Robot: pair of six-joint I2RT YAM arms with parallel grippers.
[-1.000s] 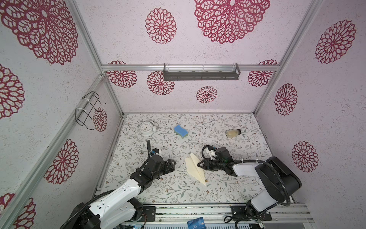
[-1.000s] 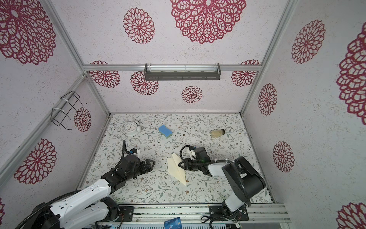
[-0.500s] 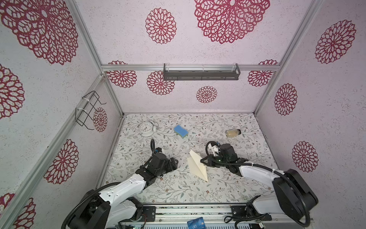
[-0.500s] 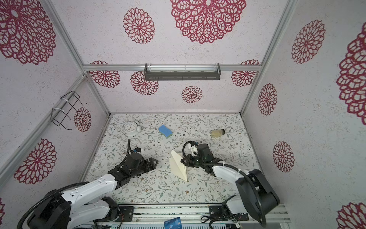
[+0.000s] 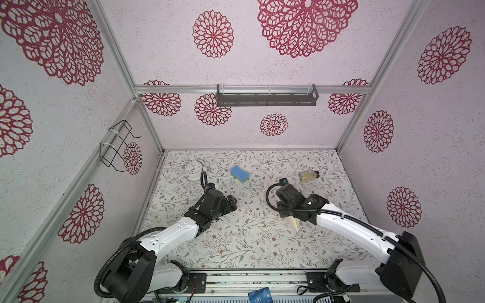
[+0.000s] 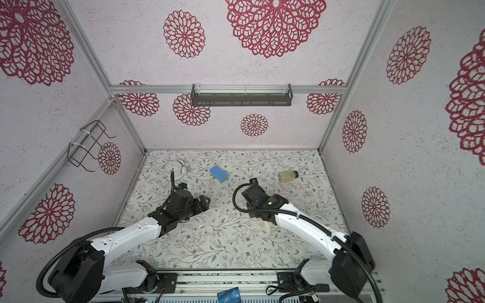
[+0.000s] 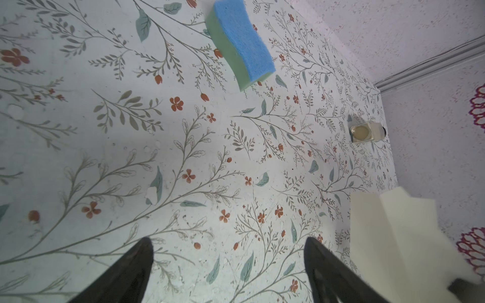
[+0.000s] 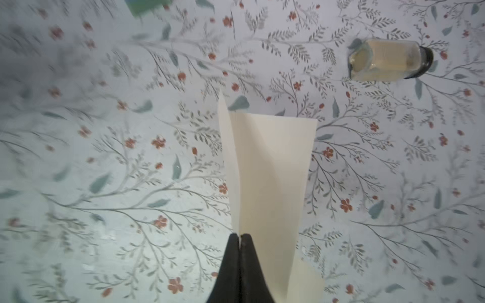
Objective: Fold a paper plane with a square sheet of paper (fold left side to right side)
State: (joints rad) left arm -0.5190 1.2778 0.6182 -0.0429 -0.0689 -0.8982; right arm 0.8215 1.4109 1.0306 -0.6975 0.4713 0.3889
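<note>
Two arms reach in from the front edge of the floral table [image 5: 236, 244]. In both top views the left gripper [image 5: 233, 204] hangs over the left half of the table, holding nothing, while the right arm [image 5: 349, 228] bends over the right half and hides most of the paper plane [image 5: 295, 223]; only its cream pointed tip pokes out beneath the wrist, aimed toward the front edge. Toward the back edge sit a white clock [image 5: 193, 170] by the left corner, a blue sponge [image 5: 239, 173] near the middle and a small jar [image 5: 309, 175] on its side further right. From the left wrist, the left gripper's [image 7: 228, 240] jaws stand wide apart over the table, with the paper plane [image 7: 393, 230] off to one side, apart from them. From the right wrist, the right gripper [image 8: 241, 236] is pinched tight on the paper plane's [image 8: 267, 170] folded spine, its layered flaps fanning out ahead above the table, the jar [image 8: 388, 60] well beyond.
</note>
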